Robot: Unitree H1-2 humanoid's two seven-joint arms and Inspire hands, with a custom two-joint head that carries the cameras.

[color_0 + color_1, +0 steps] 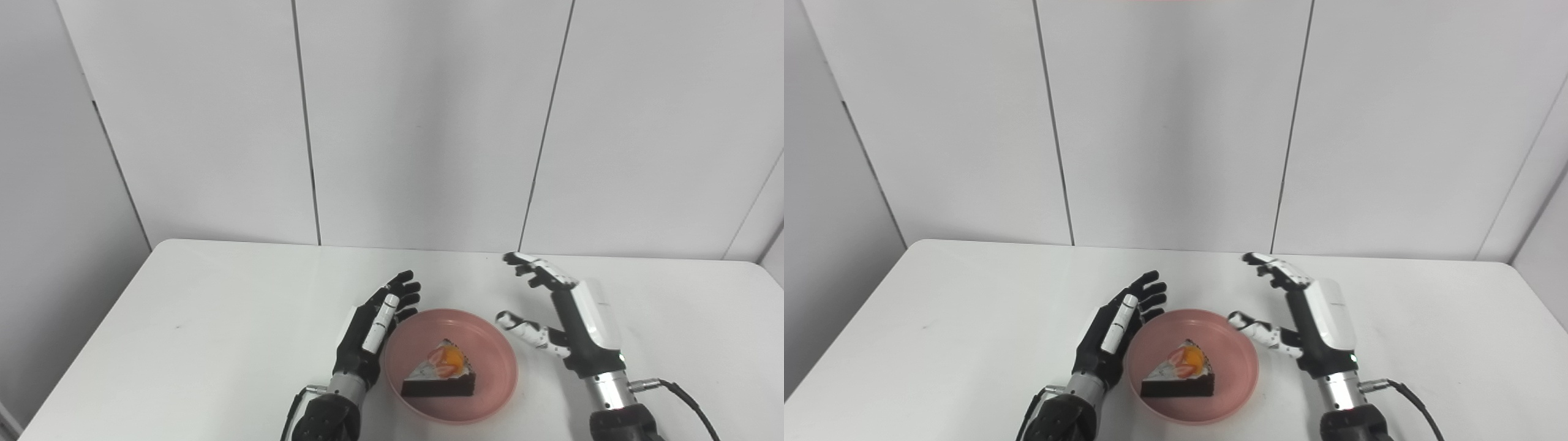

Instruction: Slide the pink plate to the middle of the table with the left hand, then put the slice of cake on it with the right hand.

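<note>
The left hand (373, 331) is seen with its fingers spread and stretched forward; nothing is held in it. It is set just beside the left rim of the pink plate (497, 380), and whether the rim is actually touched cannot be told. The right hand (566, 318) is likewise held wide apart and empty, palm turned toward the plate, the thumb reaching toward the plate's right rim with a small gap visible in the left eye view; its fingers (531, 269) are curled forward above the table.

The white table (202, 318) is shown with rounded far corners. The plate is placed close to the near edge, roughly midway between the left and right edges. Broad bare surface is left toward the far edge and out to both sides; little room is left between the plate and the near edge.

The slice of cake (442, 371) is lying inside the plate, a little toward its near side. It is a wedge with a dark chocolate body, its cut side facing the near edge, its point directed toward the left. White icing with red and orange fruit pieces is seen on top. The plate is shallow, round and pale pink.
</note>
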